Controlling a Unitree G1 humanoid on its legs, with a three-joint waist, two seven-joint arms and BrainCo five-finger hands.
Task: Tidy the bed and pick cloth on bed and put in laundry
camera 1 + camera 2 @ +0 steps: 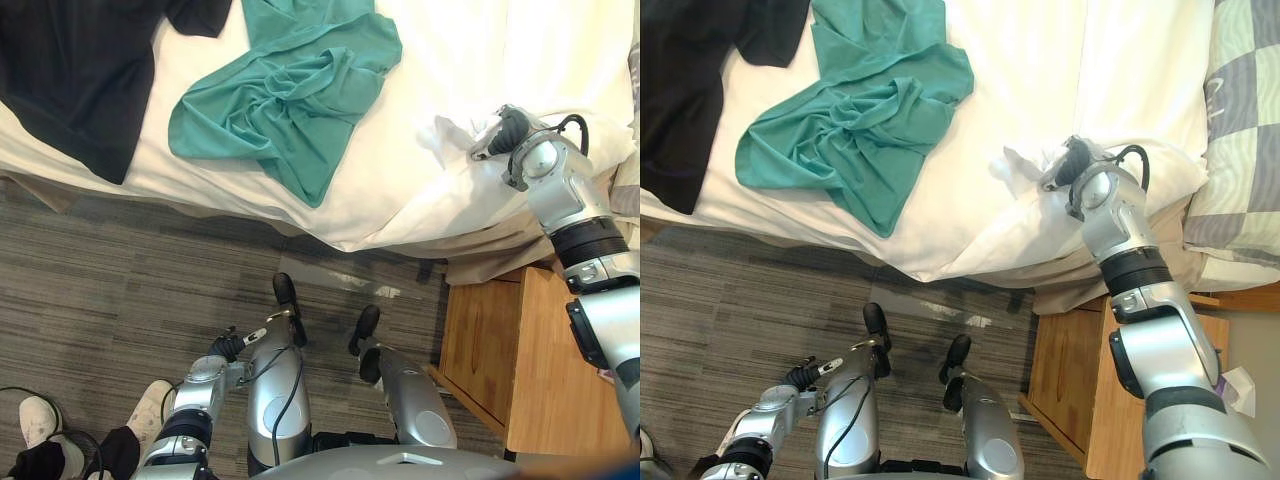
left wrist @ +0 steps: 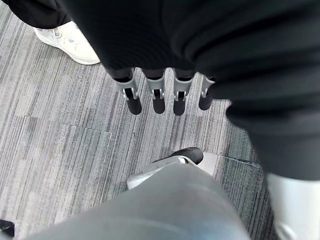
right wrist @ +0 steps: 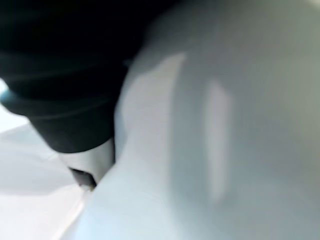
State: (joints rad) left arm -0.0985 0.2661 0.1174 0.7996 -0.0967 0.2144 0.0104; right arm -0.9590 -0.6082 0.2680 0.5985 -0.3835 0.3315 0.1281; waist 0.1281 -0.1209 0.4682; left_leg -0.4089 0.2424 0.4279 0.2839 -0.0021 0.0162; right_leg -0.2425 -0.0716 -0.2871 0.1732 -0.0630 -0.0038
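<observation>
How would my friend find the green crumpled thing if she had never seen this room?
Start at the big white bed. Near its front edge, toward the robot's left, a teal cloth lies in a wrinkled heap. It is the only green thing on the bed. The black cloth beside it is dark and lies flatter.

I stand in a bedroom, in what looks like a home. A bed [image 1: 480, 60] with a white sheet takes the upper part of my head views, its edge hanging toward a grey plank-patterned floor [image 1: 120, 280]. A crumpled teal cloth [image 1: 285, 95] lies upper centre on the sheet and a black cloth [image 1: 70, 80] at the upper left. A grey-and-white checked pillow [image 1: 1240, 130] sits at the upper right, and a wooden bedside cabinet [image 1: 540, 370] stands at the lower right, beside the bed.
</observation>
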